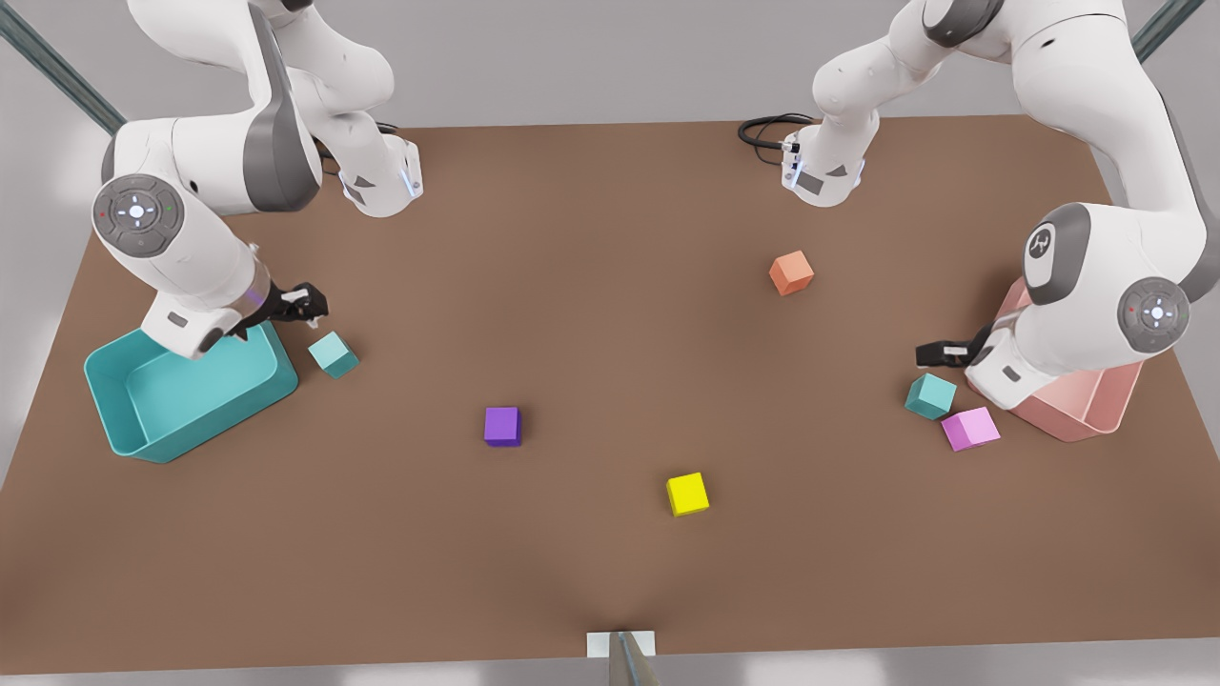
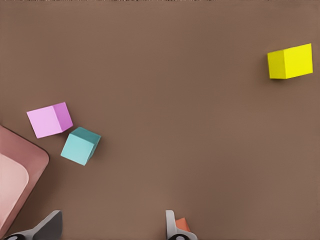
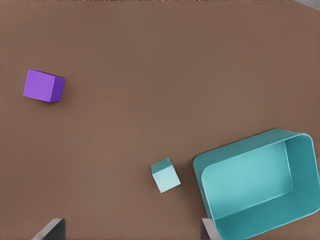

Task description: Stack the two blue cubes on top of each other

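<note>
One blue cube (image 1: 333, 354) (image 3: 165, 175) lies beside the teal bin (image 1: 114, 400) on the front view's left. My right gripper (image 1: 307, 305) (image 3: 129, 232) hovers just above and behind it, open, holding nothing. The other blue cube (image 1: 930, 395) (image 2: 80, 145) rests on the front view's right, touching a pink cube (image 1: 970, 428) (image 2: 49, 120). Above that pair my left gripper (image 1: 939, 353) (image 2: 110, 230) hangs open and empty, its fingers (image 2: 50, 227) spread wide.
A pink bin (image 1: 1077, 410) (image 2: 20, 175) stands under the left arm. A purple cube (image 1: 502, 425) (image 3: 43, 86), a yellow cube (image 1: 687, 494) (image 2: 290, 61) and an orange cube (image 1: 791, 272) are scattered over the brown table (image 1: 591, 314).
</note>
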You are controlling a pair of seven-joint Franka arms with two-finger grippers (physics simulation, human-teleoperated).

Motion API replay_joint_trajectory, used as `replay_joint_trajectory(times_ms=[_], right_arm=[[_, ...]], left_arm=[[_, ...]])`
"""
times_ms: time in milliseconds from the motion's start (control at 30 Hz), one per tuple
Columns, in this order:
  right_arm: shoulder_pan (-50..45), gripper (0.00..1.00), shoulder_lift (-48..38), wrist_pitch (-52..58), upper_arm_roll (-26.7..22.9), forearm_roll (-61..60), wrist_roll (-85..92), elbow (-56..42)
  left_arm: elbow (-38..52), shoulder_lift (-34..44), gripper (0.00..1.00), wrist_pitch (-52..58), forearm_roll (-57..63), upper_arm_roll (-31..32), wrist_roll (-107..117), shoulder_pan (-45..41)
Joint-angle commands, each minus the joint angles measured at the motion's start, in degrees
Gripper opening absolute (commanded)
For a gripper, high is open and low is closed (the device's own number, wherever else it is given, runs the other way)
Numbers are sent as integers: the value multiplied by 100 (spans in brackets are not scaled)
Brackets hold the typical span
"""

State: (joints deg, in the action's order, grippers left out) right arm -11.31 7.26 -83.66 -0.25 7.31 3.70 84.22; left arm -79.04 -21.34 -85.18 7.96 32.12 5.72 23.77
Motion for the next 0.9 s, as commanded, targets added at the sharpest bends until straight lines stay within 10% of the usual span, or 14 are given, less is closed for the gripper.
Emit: replay_joint_trajectory(times_ms=[0,300,867], right_arm=[[-3,100,-5,-151,-1,-2,131,-2],[278,100,1137,34,-282,-19,-3428,42],[920,100,-849,-4861,-291,-204,-4817,4937]], left_arm=[[3,7,100,-140,4,5,254,5],[-33,-2,100,-113,4,5,272,5],[-59,-63,100,177,4,5,545,-13]])
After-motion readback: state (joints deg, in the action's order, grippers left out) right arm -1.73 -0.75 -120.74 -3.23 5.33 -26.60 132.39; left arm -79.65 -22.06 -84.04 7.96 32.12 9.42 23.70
